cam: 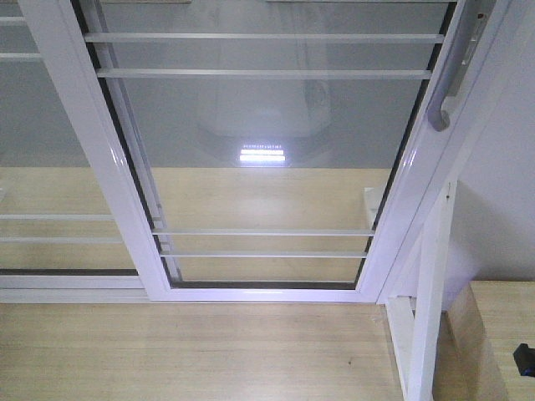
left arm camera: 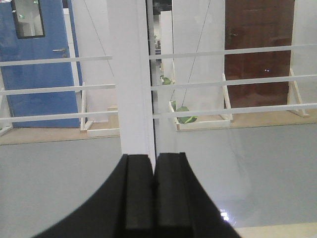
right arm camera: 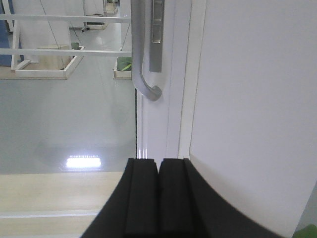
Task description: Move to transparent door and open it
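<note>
The transparent door (cam: pixel 267 150) fills the front view: clear glass in a white frame with thin white horizontal bars. Its curved grey handle (cam: pixel 456 71) sits on the right stile, top right. In the right wrist view the same handle (right arm camera: pixel 141 59) hangs just above and ahead of my right gripper (right arm camera: pixel 158 166), which is shut and empty, apart from the handle. My left gripper (left arm camera: pixel 153 163) is also shut with nothing in it, facing a white stile (left arm camera: pixel 131 79) of the glass panels. Neither gripper shows in the front view.
A second white-framed glass panel (cam: pixel 50 167) overlaps on the left. A white wall (right arm camera: pixel 257 99) stands right of the door, with a white brace (cam: pixel 430 309) and a wooden box (cam: pixel 497 334) at lower right. Wooden floor (cam: pixel 192 351) lies in front. Beyond the glass are a blue door (left arm camera: pixel 37 64) and a brown door (left arm camera: pixel 257 54).
</note>
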### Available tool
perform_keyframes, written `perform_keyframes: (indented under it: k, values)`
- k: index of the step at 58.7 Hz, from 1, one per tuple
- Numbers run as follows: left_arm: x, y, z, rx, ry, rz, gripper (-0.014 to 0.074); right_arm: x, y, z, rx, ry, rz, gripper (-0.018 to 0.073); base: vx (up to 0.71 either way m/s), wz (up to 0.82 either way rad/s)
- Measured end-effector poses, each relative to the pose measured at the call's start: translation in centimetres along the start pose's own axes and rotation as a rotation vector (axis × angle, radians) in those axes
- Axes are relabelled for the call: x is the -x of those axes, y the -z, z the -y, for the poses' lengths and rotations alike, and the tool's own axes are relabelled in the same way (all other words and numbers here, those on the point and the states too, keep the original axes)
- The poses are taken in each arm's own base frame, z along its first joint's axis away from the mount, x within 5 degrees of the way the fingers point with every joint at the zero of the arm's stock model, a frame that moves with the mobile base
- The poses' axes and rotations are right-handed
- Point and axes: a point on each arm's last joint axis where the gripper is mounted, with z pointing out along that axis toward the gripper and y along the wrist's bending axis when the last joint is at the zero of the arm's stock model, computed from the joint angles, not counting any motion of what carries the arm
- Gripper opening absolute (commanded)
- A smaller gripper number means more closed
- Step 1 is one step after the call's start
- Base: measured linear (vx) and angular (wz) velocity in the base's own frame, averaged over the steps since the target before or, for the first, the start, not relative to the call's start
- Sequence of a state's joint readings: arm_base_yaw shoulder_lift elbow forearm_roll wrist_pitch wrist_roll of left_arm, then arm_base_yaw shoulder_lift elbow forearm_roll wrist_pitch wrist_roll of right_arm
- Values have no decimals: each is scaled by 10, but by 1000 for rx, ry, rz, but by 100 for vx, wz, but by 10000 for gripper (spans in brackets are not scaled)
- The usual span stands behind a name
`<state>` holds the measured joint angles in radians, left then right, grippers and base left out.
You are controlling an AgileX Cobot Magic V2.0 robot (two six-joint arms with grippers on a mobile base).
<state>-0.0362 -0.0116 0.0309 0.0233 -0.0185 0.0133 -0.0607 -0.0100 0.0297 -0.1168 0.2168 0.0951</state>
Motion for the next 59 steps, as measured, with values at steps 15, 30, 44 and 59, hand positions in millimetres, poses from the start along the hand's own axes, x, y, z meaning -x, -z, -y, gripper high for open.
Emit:
perform_keyframes:
  k: [15,30,44,59]
  values:
    - [0,0,0,0,0,0,-6,0,0,0,0,0,0,-6,8,-1]
    - [0,0,0,0,0,-1,-6,0,0,0,0,0,0,-6,6,-2]
    - [-1,0,0,0,0,-8,-6,0,0,0,0,-1,-3,-6,-1,1]
    - [-1,0,0,0,0,-9,-6,-1,0,0,0,-1,-7,-6,0,0]
